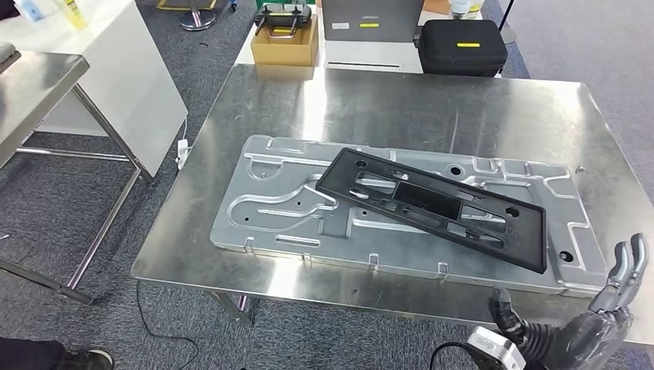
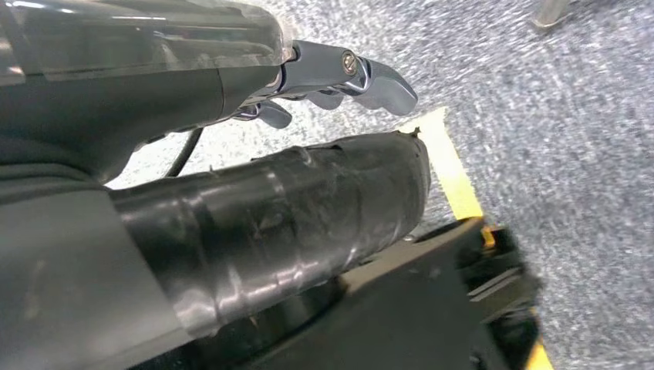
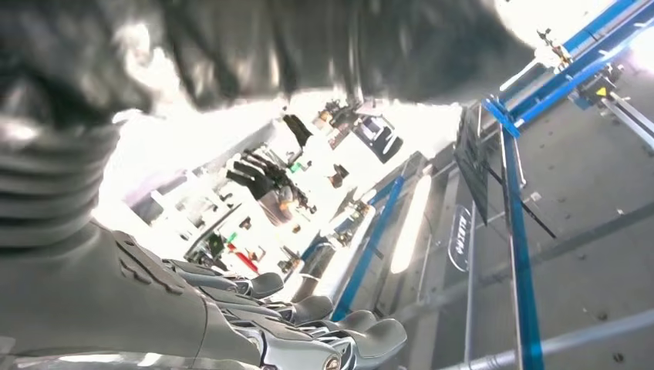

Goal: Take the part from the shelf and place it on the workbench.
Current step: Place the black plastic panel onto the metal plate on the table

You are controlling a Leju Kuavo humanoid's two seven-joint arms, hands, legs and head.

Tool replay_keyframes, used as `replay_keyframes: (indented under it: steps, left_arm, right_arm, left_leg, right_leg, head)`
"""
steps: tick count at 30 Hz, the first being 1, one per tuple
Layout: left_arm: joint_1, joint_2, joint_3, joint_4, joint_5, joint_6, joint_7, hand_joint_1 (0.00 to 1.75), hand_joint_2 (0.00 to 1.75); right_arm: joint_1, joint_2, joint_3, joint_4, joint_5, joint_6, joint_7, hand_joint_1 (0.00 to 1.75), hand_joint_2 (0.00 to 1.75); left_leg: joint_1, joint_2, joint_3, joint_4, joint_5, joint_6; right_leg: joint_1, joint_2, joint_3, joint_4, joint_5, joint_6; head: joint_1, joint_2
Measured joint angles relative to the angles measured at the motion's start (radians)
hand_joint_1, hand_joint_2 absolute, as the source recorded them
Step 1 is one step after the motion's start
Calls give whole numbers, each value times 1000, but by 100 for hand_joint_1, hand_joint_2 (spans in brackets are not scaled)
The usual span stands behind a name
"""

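Black rectangular frame part [image 1: 436,206] lies flat on a stamped silver metal panel [image 1: 285,208], angled across it, near the middle of the steel worktop [image 1: 493,108]. No hand touches the part. Right hand [image 1: 609,312] sits at the worktop's near right corner, raised, fingers [image 1: 628,266] apart and extended, holding nothing. Left hand [image 2: 324,77] hangs over grey carpet [image 2: 571,139] with a yellow floor stripe [image 2: 451,173]; its fingers are loosely bent and hold nothing. Beyond the worktop: a cardboard box [image 1: 284,42] and a black case [image 1: 461,46].
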Motion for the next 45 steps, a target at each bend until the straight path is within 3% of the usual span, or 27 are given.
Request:
replay_keyframes:
  steps: [1, 4, 5, 8, 9, 10, 12, 14, 15, 16, 18, 20, 22, 24, 26, 28, 29, 30, 31, 33, 35, 38, 40, 42, 44, 45]
  left_arm:
    - [1, 0, 0, 0, 0, 1, 1, 0, 0]
    - [-1, 0, 1, 0, 1, 3, 1, 0, 0]
    - [-1, 0, 2, 0, 2, 3, 2, 0, 0]
    - [0, 0, 4, 0, 3, 3, 2, 0, 0]
    - [1, 0, 5, 0, 3, 3, 3, 0, 0]
    - [0, 0, 6, 0, 3, 2, 3, 0, 0]
    - [-1, 0, 7, 0, 4, 1, 3, 0, 0]
    - [0, 0, 9, 0, 4, 1, 3, 0, 0]
    - [1, 0, 10, 0, 4, 0, 4, 0, 0]
    - [2, 0, 10, 0, 4, 0, 4, 0, 0]
    - [2, 0, 11, 0, 4, 0, 3, 0, 0]
    - [1, 0, 12, 0, 4, 0, 3, 0, 0]
    - [0, 0, 13, 0, 4, 0, 3, 0, 0]
    - [0, 0, 16, 0, 4, 1, 3, 0, 0]
    - [1, 0, 18, 0, 4, 1, 3, 0, 0]
    - [1, 0, 19, 0, 5, 0, 2, 0, 0]
    - [2, 0, 19, 0, 5, 0, 1, 0, 0]
    - [2, 0, 19, 0, 5, -1, 0, 0, 0]
    - [2, 0, 20, 0, 6, -1, -1, 0, 0]
    - [1, 0, 20, 0, 7, -2, -3, 0, 0]
    - [0, 1, 20, 0, 7, -1, -4, 0, 0]
    - [0, 1, 20, 0, 6, 0, -5, 0, 0]
    - [1, 1, 20, 0, 5, 2, -5, 0, 0]
    - [0, 1, 20, 0, 5, 3, -5, 0, 0]
    - [1, 1, 21, 0, 5, 3, -4, 0, 0]
    - [2, 1, 21, 0, 5, 3, -4, 0, 0]
  right_arm:
    - [2, 0, 0, 1, -3, 0, 0, 0, 175]
    - [5, 0, 0, 2, -16, 0, 0, 0, 175]
    - [6, 0, 1, 2, -22, 0, 1, 0, 175]
    - [8, 0, 4, 4, -40, 0, 6, 0, 175]
    - [9, 0, 5, 5, -44, 0, 7, 0, 175]
    - [10, 0, 5, 5, -49, 0, 8, 0, 175]
    - [12, 0, 5, 8, -56, 0, 8, 0, 175]
    - [14, 0, 5, 12, -58, 0, 8, 0, 175]
    - [15, 0, 5, 14, -58, 0, 8, 0, 175]
    - [16, 0, 5, 16, -58, 0, 8, 0, 175]
    - [16, 0, 5, 18, -58, 0, 7, 0, 175]
    - [17, 0, 5, 19, -57, 0, 6, 0, 175]
    - [18, 0, 5, 20, -57, 0, 5, 0, 175]
    - [19, 0, 5, 21, -58, 0, 3, 0, 175]
    - [20, 1, 6, 22, -58, 0, 0, 0, 175]
    - [23, 2, 6, 23, -58, 0, -3, 0, 175]
    - [26, 2, 6, 23, -58, 0, -5, 0, 175]
    - [28, 2, 6, 24, -59, 0, -5, 0, 175]
    - [29, 2, 6, 24, -59, 0, -6, 0, 175]
    - [31, 3, 6, 24, -60, 0, -6, 0, 175]
    - [32, 4, 6, 24, -63, 0, -7, 0, 175]
    - [33, 4, 6, 24, -75, 0, -13, 0, 175]
    - [37, 5, 5, 23, -80, 0, -19, 0, 175]
    - [42, 5, 4, 23, -83, 0, -22, 0, 87]
    - [47, 6, 4, 23, -86, 0, -23, 0, 0]
    - [50, 7, 4, 24, -88, 0, -23, 0, 0]
  left_leg:
    - [0, 0, 26, -39, 25, 2]
    - [-3, 0, 137, -240, 101, 15]
    - [-6, -1, 152, -273, 108, 19]
    - [-8, 0, 148, -287, 121, 34]
    - [-6, 2, 146, -290, 129, 42]
    - [-4, 4, 143, -294, 137, 50]
    - [-4, 8, 129, -295, 150, 61]
    - [-6, 10, 113, -291, 158, 63]
    - [-7, 11, 106, -289, 161, 62]
    - [-7, 11, 100, -285, 164, 61]
    - [-7, 11, 90, -276, 165, 58]
    - [-10, 10, 84, -268, 168, 50]
    - [-11, 9, 81, -267, 175, 37]
    - [-10, 8, 74, -259, 168, 24]
    - [-8, 6, 49, -200, 112, 14]
    - [-4, 6, 7, -79, 30, 7]
    - [-3, 6, -7, -26, 4, 4]
    - [-2, 6, -6, -2, -1, 2]
    - [-1, 6, 13, -17, 13, 2]
    - [0, 6, 97, -142, 65, 6]
    - [-4, 5, 167, -256, 94, 13]
    - [-9, 4, 171, -287, 103, 26]
    - [-5, 8, 162, -294, 116, 42]
    - [-2, 12, 149, -297, 132, 56]
    - [-5, 13, 131, -294, 144, 61]
    - [-6, 14, 122, -292, 150, 61]
  right_leg:
    - [0, 0, -2, 1, 2, 1]
    - [4, 1, -5, 6, 7, 11]
    - [5, 1, -6, 6, 10, 16]
    - [3, 1, -8, 3, 19, 36]
    - [3, 2, -11, 11, 9, 41]
    - [2, 3, -22, 35, -16, 45]
    - [1, 3, -63, 144, -99, 50]
    - [1, 3, -97, 258, -157, 55]
    - [0, 3, -93, 273, -156, 56]
    - [0, 3, -68, 246, -137, 55]
    - [1, 3, 22, 110, -88, 50]
    - [5, 3, 78, 12, -63, 41]
    - [11, 4, 80, -3, -58, 31]
    - [6, 2, 73, -12, -49, 16]
    - [1, -1, 62, -18, -35, 2]
    - [2, -2, 45, -16, -23, -4]
    - [3, -3, 35, -14, -18, -4]
    - [4, -3, 26, -12, -13, -3]
    - [4, -3, 18, -8, -9, -1]
    - [3, -3, 6, 0, -4, 4]
    - [4, -3, -1, 5, 2, 13]
    - [5, -3, -4, 3, 16, 33]
    - [4, -1, -13, 19, -1, 43]
    - [3, 2, -43, 100, -75, 48]
    - [3, 2, -83, 225, -152, 52]
    - [3, 2, -90, 266, -166, 53]
  head:
    - [0, 0]
    - [0, 0]
    - [0, 0]
    - [1, 0]
    - [1, 0]
    - [2, 0]
    - [2, 0]
    - [2, 0]
    - [2, 0]
    - [2, 0]
    - [2, 0]
    - [2, 0]
    - [2, 0]
    - [2, 0]
    - [0, 0]
    - [-1, 0]
    - [-1, 0]
    - [-1, 0]
    - [-1, 0]
    - [-2, 0]
    - [-1, 0]
    - [-1, 0]
    - [0, 0]
    - [0, 0]
    - [0, 0]
    - [0, 0]
